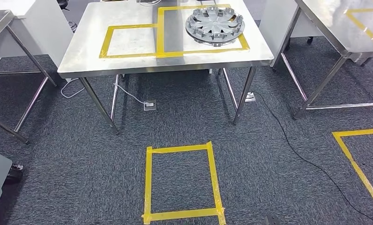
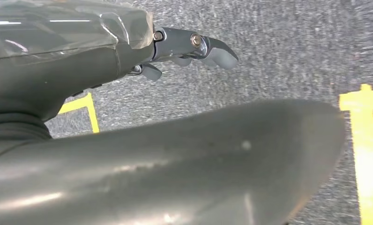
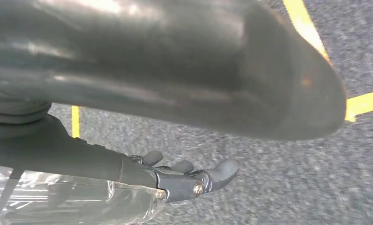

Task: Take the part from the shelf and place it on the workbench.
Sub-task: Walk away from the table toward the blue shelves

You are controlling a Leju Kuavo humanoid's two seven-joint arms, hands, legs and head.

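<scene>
Head view: grey wheel cover (image 1: 215,26) flat on the steel workbench (image 1: 128,58), upper middle of the frame, inside a yellow tape outline (image 1: 201,49) — taped square (image 1: 182,183) on the carpet at lower centre. Left hand (image 2: 189,49) and right hand (image 3: 189,176) over carpet — fingers apart, holding nothing.

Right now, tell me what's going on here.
Nothing is being handled at this moment. The part, a grey hubcap, lies on the steel workbench inside the larger yellow tape outline, and nothing touches it. The left hand and the right hand both hang over the grey carpet and hold nothing, fingers loosely apart. On the floor in front of the bench is a yellow tape square. Judging by how things lie, the placing looks done.
</scene>
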